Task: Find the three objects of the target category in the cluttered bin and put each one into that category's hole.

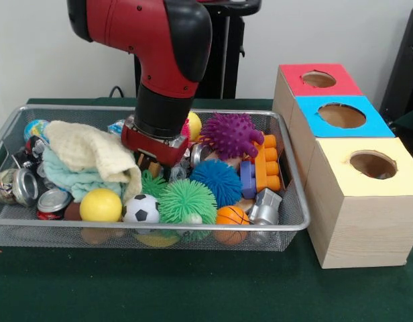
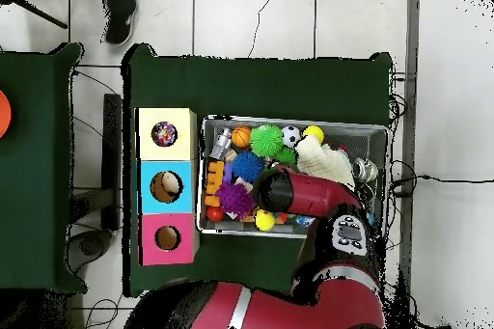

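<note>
The green-covered desk (image 1: 193, 295) carries the silver wire-mesh bin (image 1: 19, 231) with three pale wooden boxes just beside it; the nearest has the round hole (image 1: 373, 164) in its yellow panel. The red and black arm's gripper (image 1: 153, 164) is sunk among spiky balls; whether its fingers are parted cannot be told. Cream and pale-green cloths (image 1: 86, 161) lie heaped at the bin's left.

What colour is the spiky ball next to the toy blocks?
Purple spiky ball, clearest in the front view.
</note>
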Robot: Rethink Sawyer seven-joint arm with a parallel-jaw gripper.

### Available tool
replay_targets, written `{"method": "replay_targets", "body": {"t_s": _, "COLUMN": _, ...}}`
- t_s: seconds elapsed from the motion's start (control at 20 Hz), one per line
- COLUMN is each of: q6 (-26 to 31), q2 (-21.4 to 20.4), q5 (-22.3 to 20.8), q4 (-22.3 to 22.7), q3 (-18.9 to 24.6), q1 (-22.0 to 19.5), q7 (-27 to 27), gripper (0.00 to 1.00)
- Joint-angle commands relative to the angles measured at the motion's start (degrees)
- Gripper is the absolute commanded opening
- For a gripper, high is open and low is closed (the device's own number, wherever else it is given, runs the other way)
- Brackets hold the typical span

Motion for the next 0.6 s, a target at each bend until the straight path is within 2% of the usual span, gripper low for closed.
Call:
{"method": "replay_targets", "body": {"t_s": 0.05, "q6": -0.08, "q2": -0.16, "q5": -0.16, "q4": 0.19, "q3": 6.80, "q1": -0.89, "q7": 4.24, "gripper": 1.00}}
{"method": "replay_targets", "body": {"t_s": 0.35, "q6": 3.42, "q2": -6.43, "q5": -0.35, "q4": 3.85, "q3": 8.28, "q1": -1.17, "q7": 2.97, "gripper": 1.00}}
{"method": "replay_targets", "body": {"t_s": 0.6, "q6": 6.58, "q2": -8.75, "q5": -0.21, "q4": 4.51, "q3": 9.99, "q1": -1.76, "q7": 1.27, "gripper": 1.00}}
